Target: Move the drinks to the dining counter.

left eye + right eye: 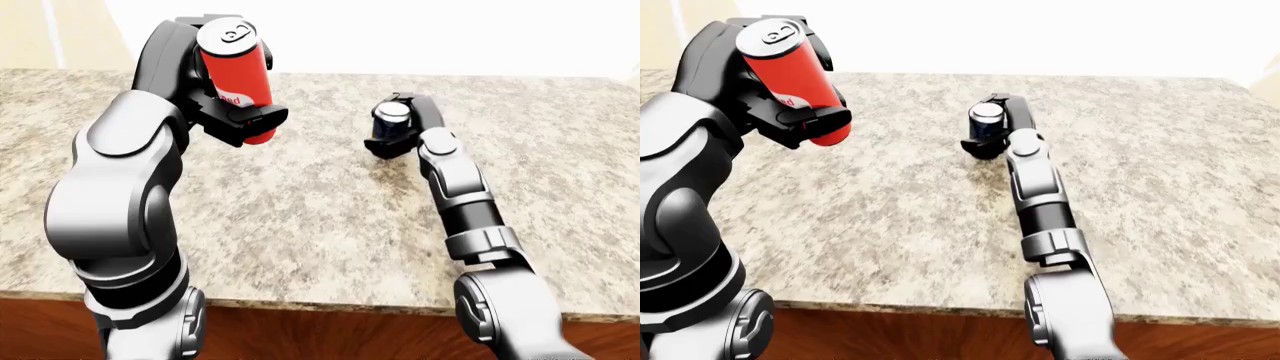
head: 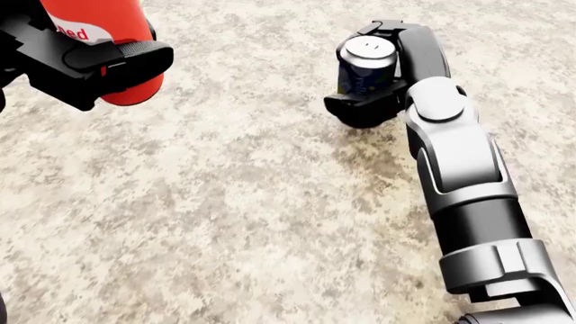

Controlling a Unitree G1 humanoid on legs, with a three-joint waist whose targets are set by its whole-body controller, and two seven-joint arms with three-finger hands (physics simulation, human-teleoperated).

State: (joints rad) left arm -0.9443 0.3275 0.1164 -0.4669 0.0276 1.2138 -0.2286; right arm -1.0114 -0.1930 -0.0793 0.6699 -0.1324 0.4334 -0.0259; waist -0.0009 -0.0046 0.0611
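The head view looks steeply down, close over the granite counter [image 2: 225,202], which fills it edge to edge. The left-eye and right-eye views sit farther off and face forward and downward, taking in the counter's near edge, its far edge and the pale wall beyond. All three share the middle stretch of the counter with the red can [image 1: 236,71] at left and the blue can [image 1: 986,122] at right.
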